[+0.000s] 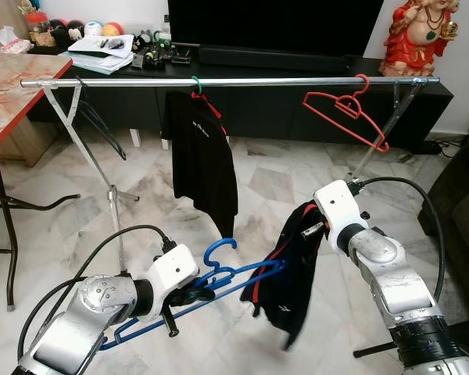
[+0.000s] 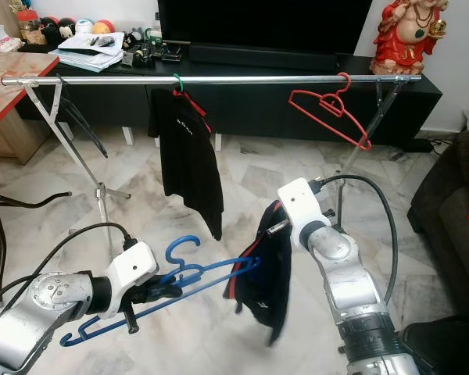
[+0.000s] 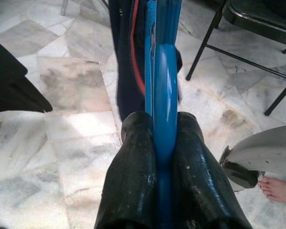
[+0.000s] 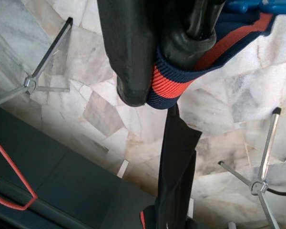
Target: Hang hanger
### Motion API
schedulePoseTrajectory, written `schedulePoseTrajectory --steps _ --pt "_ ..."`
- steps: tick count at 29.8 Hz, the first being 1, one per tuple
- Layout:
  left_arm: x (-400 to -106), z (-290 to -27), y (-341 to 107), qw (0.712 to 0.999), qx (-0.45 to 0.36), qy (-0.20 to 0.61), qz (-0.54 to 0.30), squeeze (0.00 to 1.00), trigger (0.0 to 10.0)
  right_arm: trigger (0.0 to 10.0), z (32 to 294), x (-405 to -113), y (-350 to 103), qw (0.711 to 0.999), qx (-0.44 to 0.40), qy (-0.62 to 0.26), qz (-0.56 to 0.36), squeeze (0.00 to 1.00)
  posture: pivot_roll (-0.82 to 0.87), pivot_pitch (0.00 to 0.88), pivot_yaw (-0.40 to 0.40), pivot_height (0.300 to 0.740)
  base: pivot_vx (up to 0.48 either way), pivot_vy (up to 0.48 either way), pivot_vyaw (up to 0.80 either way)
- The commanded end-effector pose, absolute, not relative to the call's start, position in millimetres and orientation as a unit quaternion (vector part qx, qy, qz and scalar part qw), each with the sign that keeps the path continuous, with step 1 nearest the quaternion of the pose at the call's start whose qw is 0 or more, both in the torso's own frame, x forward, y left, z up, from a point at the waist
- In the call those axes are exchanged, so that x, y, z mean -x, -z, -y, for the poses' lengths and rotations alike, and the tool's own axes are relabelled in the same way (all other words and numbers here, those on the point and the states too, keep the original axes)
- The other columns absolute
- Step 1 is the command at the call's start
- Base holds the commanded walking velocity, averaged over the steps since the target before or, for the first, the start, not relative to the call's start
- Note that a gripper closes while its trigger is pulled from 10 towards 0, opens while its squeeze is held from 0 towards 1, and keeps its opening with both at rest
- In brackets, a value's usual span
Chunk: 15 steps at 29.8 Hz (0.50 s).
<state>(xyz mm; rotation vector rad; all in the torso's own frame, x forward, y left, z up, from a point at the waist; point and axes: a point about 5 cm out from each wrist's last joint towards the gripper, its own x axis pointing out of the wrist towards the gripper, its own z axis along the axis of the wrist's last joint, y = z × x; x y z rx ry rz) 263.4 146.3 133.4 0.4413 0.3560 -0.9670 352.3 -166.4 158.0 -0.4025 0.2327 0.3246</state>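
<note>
Hanger (image 1: 219, 277), blue, sits low in the frame's centre, clamped between the left gripper's (image 3: 164, 143) closed fingers (image 3: 133, 157). Right gripper's (image 4: 174, 62) fingers pinch the shirt's (image 1: 293, 266) red-striped collar beside the hanger's tip. Behind, across the upper frame, a rail (image 1: 219, 81) carries a red hanger (image 1: 348, 109) and a black shirt (image 1: 203, 156).

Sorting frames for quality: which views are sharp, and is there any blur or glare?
Left eye view: sharp, evenly lit, soft sheen on the floor. Left wrist view: near claw fingers slightly soft, glare streak along the blue hanger. Right wrist view: close fingers dark, shirt collar clear.
</note>
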Motion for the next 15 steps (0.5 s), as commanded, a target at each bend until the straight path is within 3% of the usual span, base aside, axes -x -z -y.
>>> schedulePoseTrajectory --steps 1,7,13,15 --pt "-268.2 -146.7 -138.1 0.855 -0.215 0.446 -0.154 0.00 10.0 10.0 162.3 -351.3 -166.7 0.962 0.198 -0.164 -0.096 0.00 0.00 0.117 -0.085 0.740 0.000 0.000 0.00" --pt "-274.9 -129.8 -142.3 0.871 -0.178 0.441 -0.121 0.00 10.0 10.0 150.0 -349.3 -171.0 0.961 0.188 -0.182 -0.090 0.00 -0.01 0.119 -0.085 0.740 0.000 0.000 0.00" --pt "-269.8 -125.7 -133.1 0.860 -0.192 0.451 -0.140 0.00 10.0 10.0 144.2 -347.5 -174.9 0.961 0.179 -0.190 -0.085 0.00 -0.01 0.122 -0.085 0.740 0.000 0.000 0.00" --pt "-275.8 -126.9 -131.8 0.875 -0.197 0.422 -0.133 0.00 10.0 10.0 140.5 -346.6 -177.1 0.961 0.176 -0.196 -0.082 0.00 -0.01 0.123 -0.085 0.740 0.000 0.000 0.00"
